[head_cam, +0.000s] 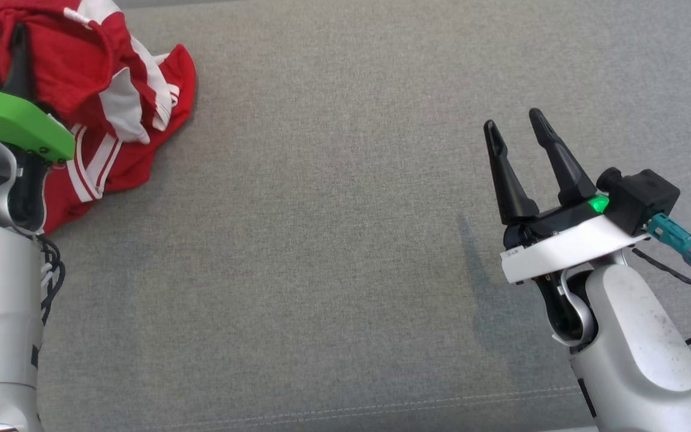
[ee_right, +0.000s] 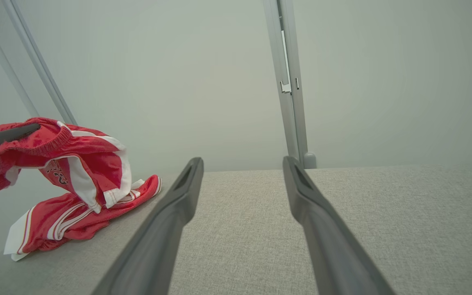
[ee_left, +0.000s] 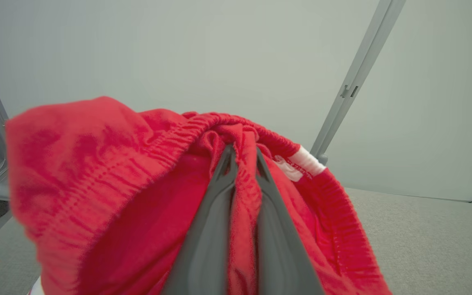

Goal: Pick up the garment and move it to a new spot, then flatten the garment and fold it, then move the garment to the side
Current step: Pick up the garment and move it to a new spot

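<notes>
Midway through the first step: picking up, not yet moved to a new spot. Flattening, folding and shifting aside all left to do, by the look of it

Holding with the left gripper [ee_left: 242,153] alone, fingers [ee_left: 207,229] pressed nearly together on a fold of the garment [ee_left: 96,184] just below the waistband [ee_left: 187,131], cloth squeezed between them and bunched over both tips. Lifted in part only: upper end raised off the table [head_cam: 345,240] at the far left, lower end with the white stripes draped down and resting on the grey surface, seen plainly from the right wrist

Right gripper [head_cam: 512,123] idle, fingers [ee_right: 158,229] spread wide with nothing between them, hovering above bare table well apart from the garment, off to its right

Next, probably: raise higher to clear the trailing end, then carry across toward open table in the middle and lay down. Worth keeping the pinch firm, being on a single fold near the elastic and liable to slip; worth watching for drag of the trailing end. Likely need of the right gripper afterwards for spreading flat
</notes>
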{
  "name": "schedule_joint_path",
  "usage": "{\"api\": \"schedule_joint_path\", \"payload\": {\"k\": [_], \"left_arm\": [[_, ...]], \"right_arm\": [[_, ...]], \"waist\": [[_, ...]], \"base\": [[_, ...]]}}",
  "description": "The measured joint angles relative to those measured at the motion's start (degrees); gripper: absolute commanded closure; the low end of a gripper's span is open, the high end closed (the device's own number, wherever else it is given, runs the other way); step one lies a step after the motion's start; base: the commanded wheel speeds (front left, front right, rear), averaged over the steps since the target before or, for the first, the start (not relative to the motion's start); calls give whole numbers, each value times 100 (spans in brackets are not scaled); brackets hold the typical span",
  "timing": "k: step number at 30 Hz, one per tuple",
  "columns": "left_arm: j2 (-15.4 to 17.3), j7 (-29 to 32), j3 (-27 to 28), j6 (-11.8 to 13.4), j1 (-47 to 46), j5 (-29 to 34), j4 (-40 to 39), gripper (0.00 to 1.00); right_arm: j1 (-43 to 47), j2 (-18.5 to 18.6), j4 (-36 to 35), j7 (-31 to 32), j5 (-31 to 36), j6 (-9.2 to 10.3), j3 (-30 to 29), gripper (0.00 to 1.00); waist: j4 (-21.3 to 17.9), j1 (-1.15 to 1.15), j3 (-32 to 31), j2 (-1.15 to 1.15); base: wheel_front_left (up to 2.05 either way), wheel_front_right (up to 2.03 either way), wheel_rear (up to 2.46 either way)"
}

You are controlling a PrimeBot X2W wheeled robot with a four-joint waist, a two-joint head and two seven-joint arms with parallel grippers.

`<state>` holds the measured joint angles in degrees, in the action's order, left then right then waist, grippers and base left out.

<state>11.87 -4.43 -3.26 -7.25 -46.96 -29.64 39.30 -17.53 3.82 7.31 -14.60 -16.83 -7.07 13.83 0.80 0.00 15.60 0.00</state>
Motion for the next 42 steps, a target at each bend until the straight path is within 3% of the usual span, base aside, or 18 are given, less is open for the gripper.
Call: {"api": "schedule_joint_path", "payload": {"k": [4,11,20,28,33,39,40,42], "left_arm": [[-87,-29,-361,-5,7,-37,-281,100],[-553,3,-1167,-7,327,-302,-813,100],[-1077,169,-1812,-7,680,-925,-1319,100],[-1038,187,-1922,-7,955,-1255,-1556,100],[-942,192,-1986,-7,1666,-1254,-1049,100],[-608,52,-1998,-7,2153,-1107,-425,100],[-569,-13,-1954,-7,2152,-1076,-392,98],[-541,-66,-1929,-7,2134,-1031,-309,78]], "right_arm": [[193,-11,58,0,-44,0,-2,0],[502,-22,82,0,-92,0,-20,0],[706,-23,41,0,-98,0,-24,0],[750,-20,-78,0,-97,0,-91,0],[760,-5,-145,0,-97,0,-208,0],[769,-1,-253,0,-97,0,-404,0],[770,14,-263,0,-96,0,-444,0],[791,37,-267,0,-89,0,-489,0]], "waist": [[-44,0,-310,0],[-203,0,-823,0],[-679,0,-1135,0],[-1202,0,-1157,0],[-1501,0,-1085,0],[-1685,0,-885,0],[-1694,0,-852,0],[-1686,0,-809,0]], "base": [[0,0,0],[0,0,0],[0,0,0],[0,0,0],[0,0,0],[0,0,0],[0,0,0],[0,0,0]]}}
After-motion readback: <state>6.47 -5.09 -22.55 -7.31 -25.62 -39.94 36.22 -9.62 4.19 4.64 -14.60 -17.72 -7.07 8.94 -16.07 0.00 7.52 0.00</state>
